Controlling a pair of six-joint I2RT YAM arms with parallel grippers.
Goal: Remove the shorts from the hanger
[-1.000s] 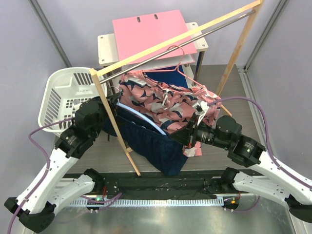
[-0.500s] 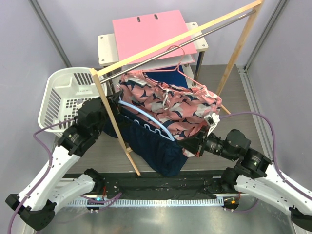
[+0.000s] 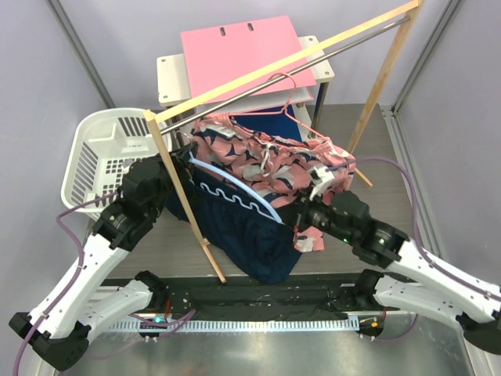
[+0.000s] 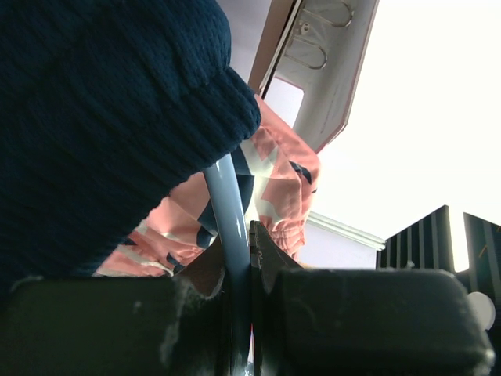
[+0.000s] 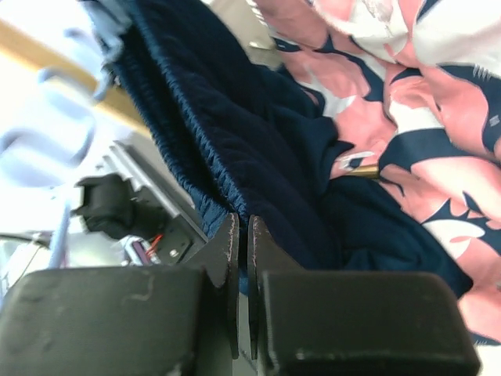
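Under the wooden rack: navy shorts in the clamped right fingers, blue hanger in the left fingers.

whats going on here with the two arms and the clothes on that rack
Two robot arms are working a pair of shorts off a hanger. The left gripper is clamped on the light blue hanger, and the right gripper is pinched shut on the waistband of the navy shorts, which are not yet off that hanger. The pink printed shorts hang just behind them from the wooden rack.
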